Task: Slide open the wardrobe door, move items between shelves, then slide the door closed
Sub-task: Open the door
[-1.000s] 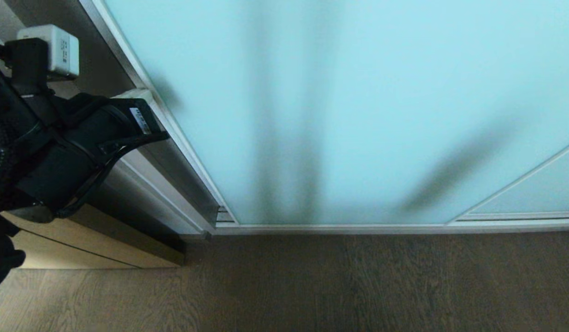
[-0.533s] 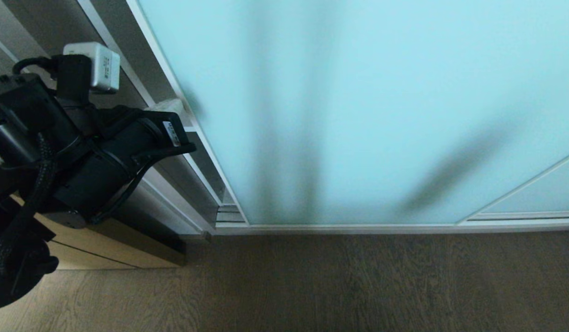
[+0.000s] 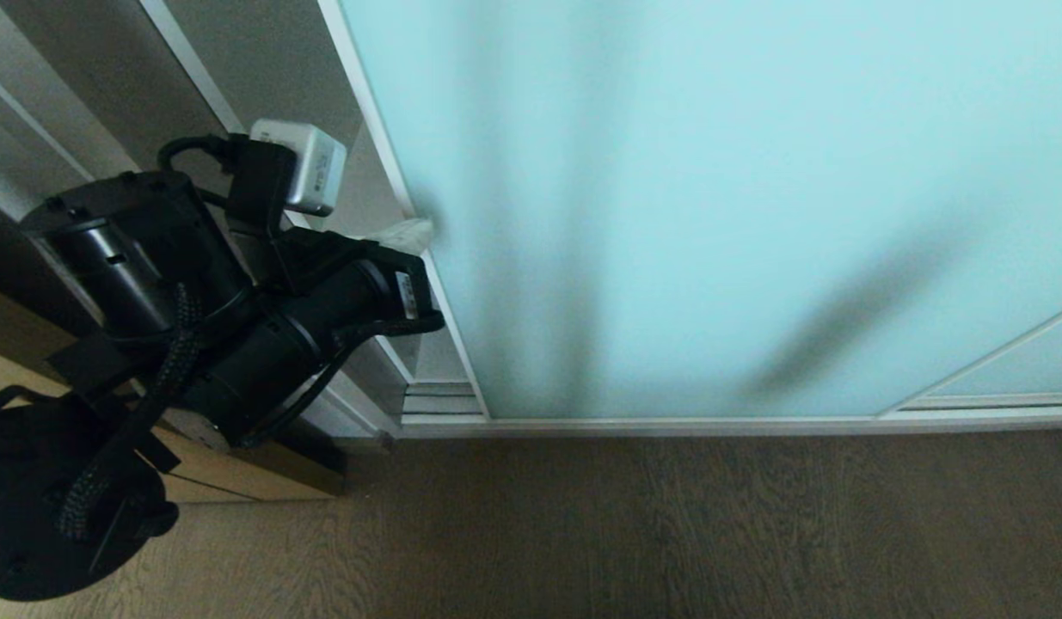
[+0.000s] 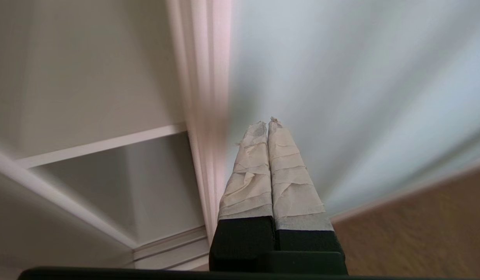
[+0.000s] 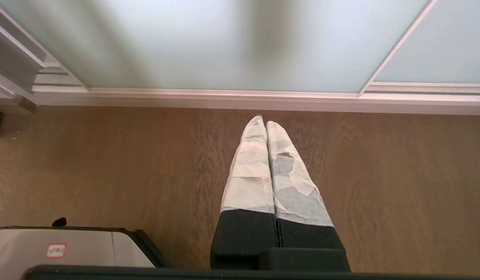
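My view of a home bedroom or dressing area, a built-in wardrobe with a frosted aqua sliding wardrobe door [image 3: 711,198] in a slim pale frame, white shelves [image 4: 100,144] inside, wood-grain floor [image 3: 668,524] beneath, tan wooden panel [image 3: 238,473] alongside

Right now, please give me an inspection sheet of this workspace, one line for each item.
Surface: brown wood floor, bare where seen.
Job's things: sliding door partly open; white shelf visible inside, no cushion seen.
Clutter: nothing seen.
Grippers: left gripper shut, holds nothing, tips at the door's edge; right gripper shut, holds nothing, above the floor.
Cables: black cable on left arm.
Surroundings: tan wooden panel at left.
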`<state>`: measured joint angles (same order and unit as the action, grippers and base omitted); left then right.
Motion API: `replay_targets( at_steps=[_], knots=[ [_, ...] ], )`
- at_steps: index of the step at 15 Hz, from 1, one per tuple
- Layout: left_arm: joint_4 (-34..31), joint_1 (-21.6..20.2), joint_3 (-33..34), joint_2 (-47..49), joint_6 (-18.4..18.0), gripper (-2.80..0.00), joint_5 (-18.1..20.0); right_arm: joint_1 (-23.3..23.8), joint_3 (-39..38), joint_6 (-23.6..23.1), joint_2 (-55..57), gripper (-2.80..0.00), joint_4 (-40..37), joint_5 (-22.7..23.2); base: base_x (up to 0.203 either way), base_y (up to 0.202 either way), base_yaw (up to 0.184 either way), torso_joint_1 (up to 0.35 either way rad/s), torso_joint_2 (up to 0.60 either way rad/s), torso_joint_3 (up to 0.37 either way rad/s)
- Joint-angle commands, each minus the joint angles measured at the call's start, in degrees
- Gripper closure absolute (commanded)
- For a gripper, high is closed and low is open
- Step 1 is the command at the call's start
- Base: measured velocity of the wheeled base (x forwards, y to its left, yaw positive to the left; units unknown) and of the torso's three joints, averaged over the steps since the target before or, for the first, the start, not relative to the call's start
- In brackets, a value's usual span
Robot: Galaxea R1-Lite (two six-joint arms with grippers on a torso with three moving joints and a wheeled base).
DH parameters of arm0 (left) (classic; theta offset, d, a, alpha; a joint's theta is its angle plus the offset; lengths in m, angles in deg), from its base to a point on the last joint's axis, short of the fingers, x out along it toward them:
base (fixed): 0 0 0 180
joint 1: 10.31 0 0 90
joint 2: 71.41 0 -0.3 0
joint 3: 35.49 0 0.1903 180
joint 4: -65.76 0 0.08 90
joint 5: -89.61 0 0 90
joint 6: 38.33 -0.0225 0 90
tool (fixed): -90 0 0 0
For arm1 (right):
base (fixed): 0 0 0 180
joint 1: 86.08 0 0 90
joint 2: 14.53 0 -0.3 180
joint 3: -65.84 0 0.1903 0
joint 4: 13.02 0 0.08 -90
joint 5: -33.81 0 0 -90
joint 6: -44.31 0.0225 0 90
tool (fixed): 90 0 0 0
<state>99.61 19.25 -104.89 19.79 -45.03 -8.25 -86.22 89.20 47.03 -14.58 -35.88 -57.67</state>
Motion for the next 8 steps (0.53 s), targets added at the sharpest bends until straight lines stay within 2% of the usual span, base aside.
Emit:
replay_targets(
  at_steps=[1, 5, 8],
  knots=[
    [0.8, 2.6, -0.6, 2.3, -0.1, 0.00, 0.4, 0.0, -0.1, 0.0, 0.0, 0.00, 0.0, 0.0, 0.000, 0.000, 0.000, 0.000, 0.00, 0.000],
    [4.1, 5.0, -2.7, 7.7, -2.3, 0.00, 0.6, 0.0, -0.1, 0.1, 0.0, 0.00, 0.0, 0.0, 0.000, 0.000, 0.000, 0.000, 0.00, 0.000],
    [7.2, 9.3, -3.8, 9.4, -2.4, 0.00, 0.4, 0.0, -0.1, 0.0, 0.0, 0.00, 0.0, 0.0, 0.000, 0.000, 0.000, 0.000, 0.00, 0.000]
  ],
)
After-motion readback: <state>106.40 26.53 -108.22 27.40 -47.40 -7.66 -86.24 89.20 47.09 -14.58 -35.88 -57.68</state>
